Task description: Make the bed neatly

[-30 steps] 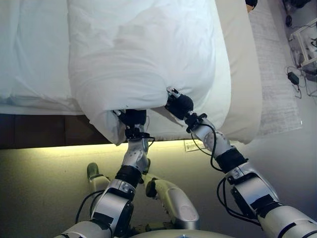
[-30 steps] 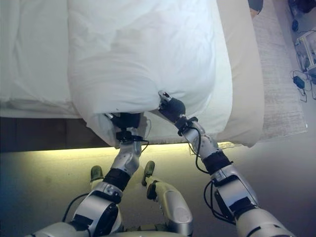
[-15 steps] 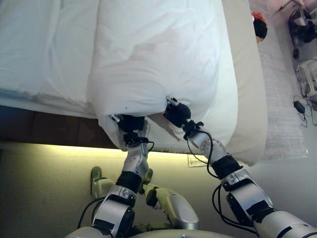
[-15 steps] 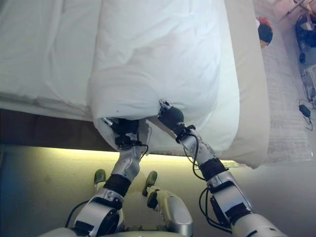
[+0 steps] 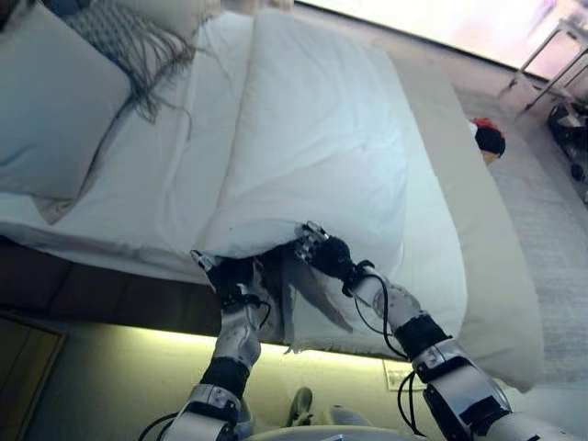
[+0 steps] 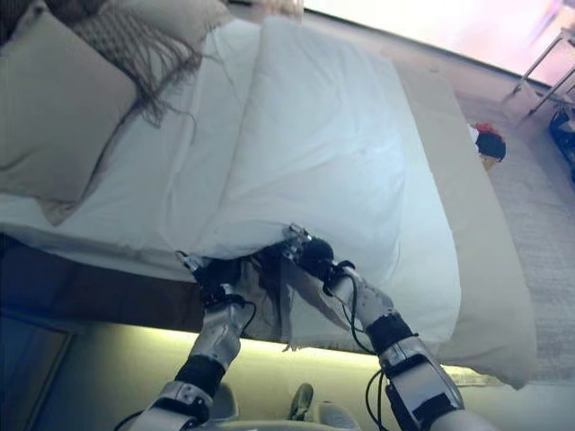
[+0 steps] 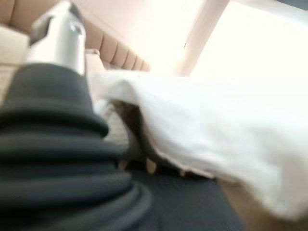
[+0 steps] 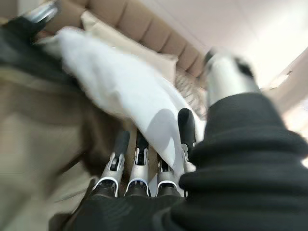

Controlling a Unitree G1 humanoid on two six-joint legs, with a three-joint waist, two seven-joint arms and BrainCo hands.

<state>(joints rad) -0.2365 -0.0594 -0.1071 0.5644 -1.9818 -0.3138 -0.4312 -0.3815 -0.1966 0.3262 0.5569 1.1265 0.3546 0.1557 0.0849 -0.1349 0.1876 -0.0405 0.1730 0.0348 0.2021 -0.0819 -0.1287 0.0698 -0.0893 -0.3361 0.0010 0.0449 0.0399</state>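
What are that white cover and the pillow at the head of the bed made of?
The duvet looks like matte woven cloth, likely cotton: it puffs and creases softly. The pillow seems a smooth beige fabric without sheen; its fibre is unclear.

Camera tilted up (whole view shifted): pillows (image 5: 55,101) and fringed throw (image 5: 138,50) now in sight. White duvet (image 5: 322,156) carried further onto bed, edge lifted off mattress side. Left hand (image 5: 230,274) and right hand (image 5: 323,253) raised with it, fingers spread open at hem.
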